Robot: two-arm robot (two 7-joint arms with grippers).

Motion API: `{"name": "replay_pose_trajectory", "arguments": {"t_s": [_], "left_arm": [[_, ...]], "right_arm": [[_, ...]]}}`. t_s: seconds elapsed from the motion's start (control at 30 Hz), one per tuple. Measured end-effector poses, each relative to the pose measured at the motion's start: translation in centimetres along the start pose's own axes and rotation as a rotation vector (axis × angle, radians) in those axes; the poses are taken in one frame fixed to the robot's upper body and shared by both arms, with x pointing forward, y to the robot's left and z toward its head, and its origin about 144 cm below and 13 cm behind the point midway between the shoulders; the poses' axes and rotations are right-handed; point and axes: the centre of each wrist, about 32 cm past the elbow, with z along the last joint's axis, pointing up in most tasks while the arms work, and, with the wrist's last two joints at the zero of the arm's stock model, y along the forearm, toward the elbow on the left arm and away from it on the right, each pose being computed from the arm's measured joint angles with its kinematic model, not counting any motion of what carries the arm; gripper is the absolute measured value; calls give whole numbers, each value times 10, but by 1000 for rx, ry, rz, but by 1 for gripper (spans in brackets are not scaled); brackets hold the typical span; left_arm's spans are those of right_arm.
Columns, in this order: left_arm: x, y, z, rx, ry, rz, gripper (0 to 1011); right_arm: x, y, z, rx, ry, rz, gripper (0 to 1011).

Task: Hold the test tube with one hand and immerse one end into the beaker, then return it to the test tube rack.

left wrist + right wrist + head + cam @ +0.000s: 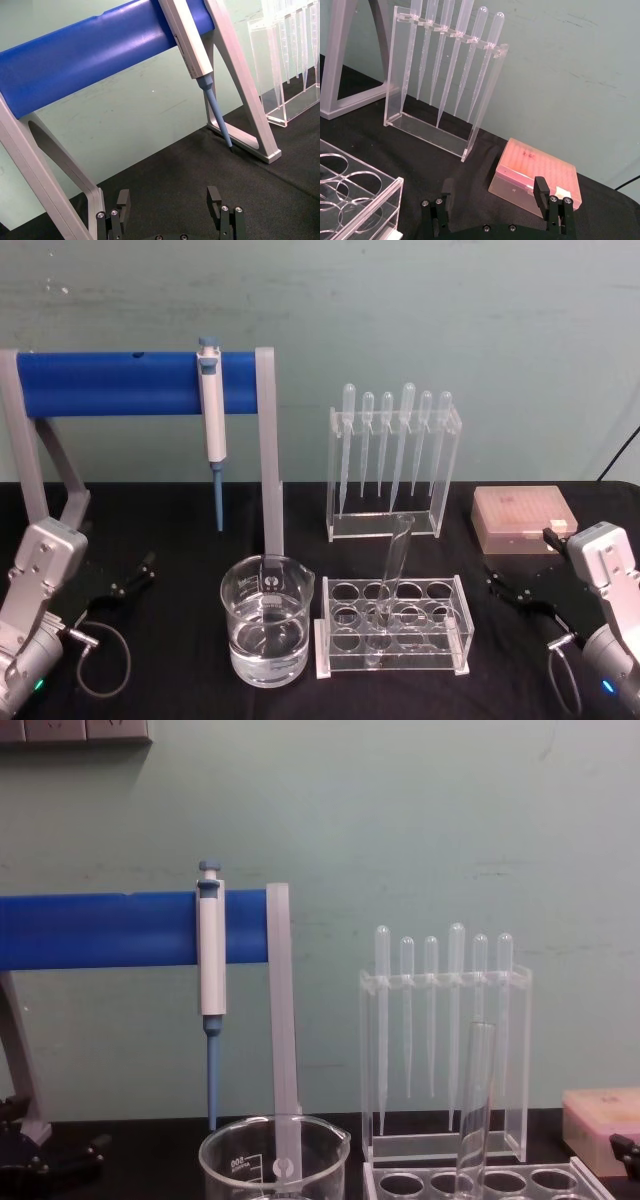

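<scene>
Right gripper (497, 582) at 4 o'clock, claw spread, empty. Left gripper (135, 577) at 8 o'clock, spread, idle. Test tube (392, 565) leans in test tube rack (460, 605) at 5 o'clock, just beside water-filled beaker (236, 605). Advice: pinch tube above rack and lift straight clear. Behind, toward 10 o'clock: pipette stand (395, 465), micropipette (211, 420).

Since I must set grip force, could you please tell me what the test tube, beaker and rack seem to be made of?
Test tube: probably glass, clear, glossy, thin-walled.
Beaker: probably glass, clear with white printed graduations and a bright rim.
Rack: likely acrylic, clear flat sheets with pale cut edges.
</scene>
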Motion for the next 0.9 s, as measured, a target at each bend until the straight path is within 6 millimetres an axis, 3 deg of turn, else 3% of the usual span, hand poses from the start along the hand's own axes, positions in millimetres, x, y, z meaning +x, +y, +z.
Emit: {"name": "replay_pose_trajectory", "arguments": {"t_s": [0.9], "left_arm": [[0,0,0,0,0,0,1000]], "right_arm": [[0,0,0,0,0,0,1003]]}}
